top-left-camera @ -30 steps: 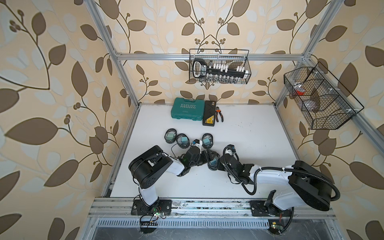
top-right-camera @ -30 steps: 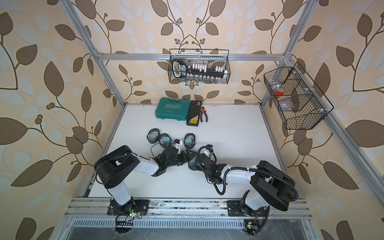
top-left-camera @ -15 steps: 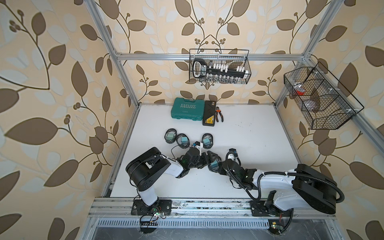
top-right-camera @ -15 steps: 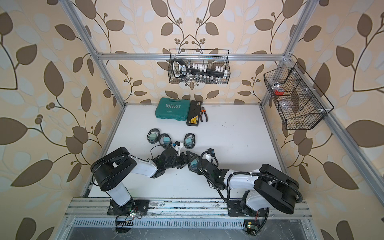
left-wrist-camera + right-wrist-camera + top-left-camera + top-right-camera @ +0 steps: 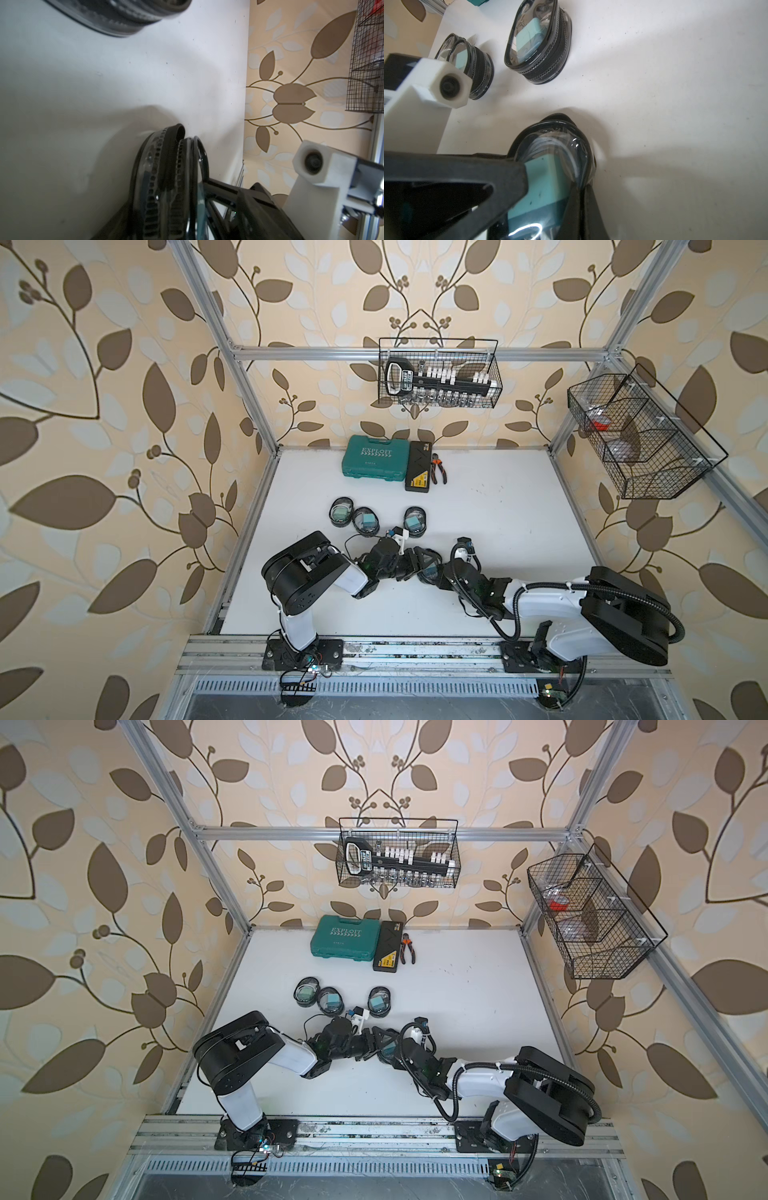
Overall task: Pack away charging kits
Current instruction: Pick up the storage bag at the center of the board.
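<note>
The right gripper (image 5: pixel 581 204) is clenched on the rim of a clear pouch (image 5: pixel 554 158), which holds a teal plug (image 5: pixel 542 187) and white cable (image 5: pixel 548 145) and lies on the table (image 5: pixel 498 531) toward its 6 o'clock edge. The left gripper (image 5: pixel 413 566) meets it from 9 o'clock; its jaws are part open.

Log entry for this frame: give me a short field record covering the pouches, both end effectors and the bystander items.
pouch in work: fourth pouch, between the two arms
contents: teal adapter and coiled white cable visible inside
right end effector: shut on that pouch's rim
left end effector: at the same pouch, one finger against it; part open
other pouches: three in a row, each showing a teal adapter inside
bystanders: teal tool case, black flat case, pliers, along the back edge
</note>
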`<state>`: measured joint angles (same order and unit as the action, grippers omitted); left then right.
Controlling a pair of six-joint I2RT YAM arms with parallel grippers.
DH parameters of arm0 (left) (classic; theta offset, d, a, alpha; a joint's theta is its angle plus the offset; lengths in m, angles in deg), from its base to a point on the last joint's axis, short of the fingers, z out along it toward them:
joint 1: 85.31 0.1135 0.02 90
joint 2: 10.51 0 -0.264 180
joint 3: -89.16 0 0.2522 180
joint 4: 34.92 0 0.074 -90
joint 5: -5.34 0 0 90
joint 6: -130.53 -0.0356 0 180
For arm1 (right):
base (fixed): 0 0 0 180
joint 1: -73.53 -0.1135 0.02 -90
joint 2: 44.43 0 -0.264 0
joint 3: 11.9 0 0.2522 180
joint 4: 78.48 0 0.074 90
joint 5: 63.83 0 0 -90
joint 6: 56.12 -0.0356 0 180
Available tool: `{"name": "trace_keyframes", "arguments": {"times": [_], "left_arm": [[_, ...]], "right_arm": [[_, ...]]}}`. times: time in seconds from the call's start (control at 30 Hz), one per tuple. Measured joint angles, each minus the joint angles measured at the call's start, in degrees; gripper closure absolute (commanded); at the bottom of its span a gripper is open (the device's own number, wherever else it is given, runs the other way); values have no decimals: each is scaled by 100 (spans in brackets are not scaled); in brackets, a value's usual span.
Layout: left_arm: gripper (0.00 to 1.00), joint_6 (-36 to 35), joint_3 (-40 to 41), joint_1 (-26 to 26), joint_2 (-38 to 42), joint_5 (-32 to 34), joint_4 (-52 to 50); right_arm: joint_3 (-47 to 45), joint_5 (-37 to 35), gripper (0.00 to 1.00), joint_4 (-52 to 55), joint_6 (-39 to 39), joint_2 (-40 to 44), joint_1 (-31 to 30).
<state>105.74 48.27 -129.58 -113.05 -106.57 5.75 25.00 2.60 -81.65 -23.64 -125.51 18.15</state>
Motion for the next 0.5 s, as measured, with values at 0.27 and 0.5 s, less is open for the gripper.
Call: {"name": "trace_keyframes", "arguments": {"times": [0.27,0.5], "left_arm": [[36,0,26,-2,-221,-120,326],[35,-7,-199,-7,-623,-317,726]], "right_arm": [[2,0,100,0,68,0,0],[7,-4,100,22,131,0,0]]}}
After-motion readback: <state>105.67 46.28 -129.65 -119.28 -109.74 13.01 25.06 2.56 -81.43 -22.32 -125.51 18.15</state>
